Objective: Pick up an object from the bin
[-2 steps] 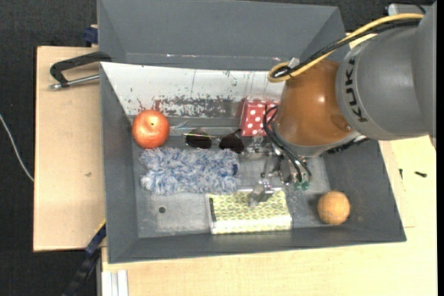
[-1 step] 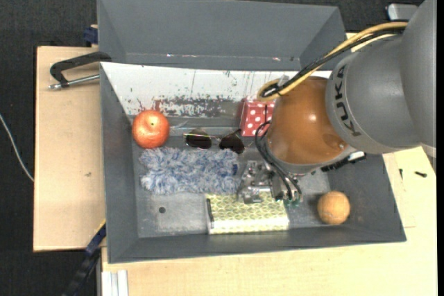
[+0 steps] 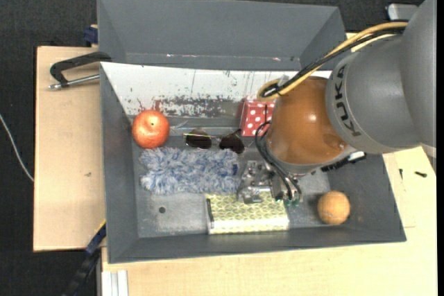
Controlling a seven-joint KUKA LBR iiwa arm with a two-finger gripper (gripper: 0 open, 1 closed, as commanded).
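The orange wrist cover and the grey arm link above it hide the right middle of the bin, along with the right edge of a red box with white dots at the back wall. The pincer is a tangle of grey metal and cables below the cover, and whether it is apart or together cannot be made out.

It stands at the upper edge of a flat, pale yellow-green patterned pad lying along the bin's front wall, and whether they touch is unclear. A fluffy blue cloth lies just to its left, dark sunglasses behind that, a red apple further left, and a tan ball to the right.

Dark letters on the grey link read "KUKA".
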